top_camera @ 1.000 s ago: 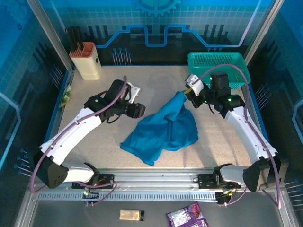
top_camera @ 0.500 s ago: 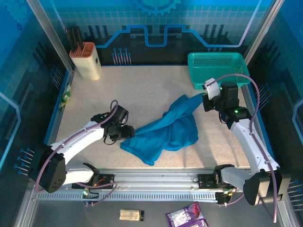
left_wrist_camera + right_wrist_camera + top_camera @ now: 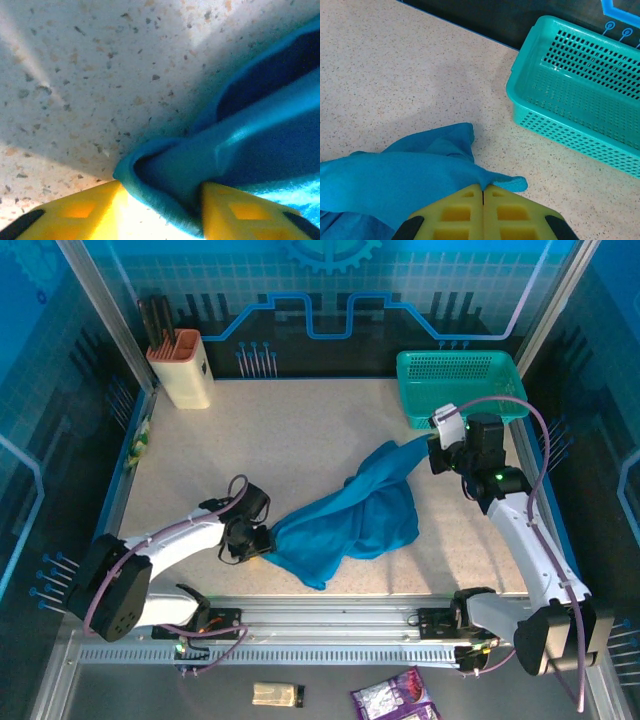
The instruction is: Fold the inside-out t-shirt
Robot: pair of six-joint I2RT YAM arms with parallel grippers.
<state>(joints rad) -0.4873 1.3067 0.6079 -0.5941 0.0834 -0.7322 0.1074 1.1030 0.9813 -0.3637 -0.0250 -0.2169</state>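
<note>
The inside-out t-shirt (image 3: 350,515) is a blue-teal cloth, bunched and stretched across the table from near left to far right. My left gripper (image 3: 258,540) is low at its near-left corner. In the left wrist view a fold of the t-shirt (image 3: 210,155) lies between the yellow fingers (image 3: 90,210). The left gripper (image 3: 160,210) is open, with bright table showing in the gap. My right gripper (image 3: 432,453) holds the far-right end. In the right wrist view the right gripper (image 3: 483,187) is shut, pinching an edge of the t-shirt (image 3: 410,175).
A teal mesh basket (image 3: 455,380) (image 3: 580,85) stands at the back right, close to my right gripper. A beige holder with dark handles (image 3: 182,370) sits at the back left. Small packets (image 3: 395,702) lie below the rail in front.
My left arm swung toward the near left and dropped onto the shirt's corner, its jaws narrowing. My right gripper pulled its end of the shirt to the right, then held still.
</note>
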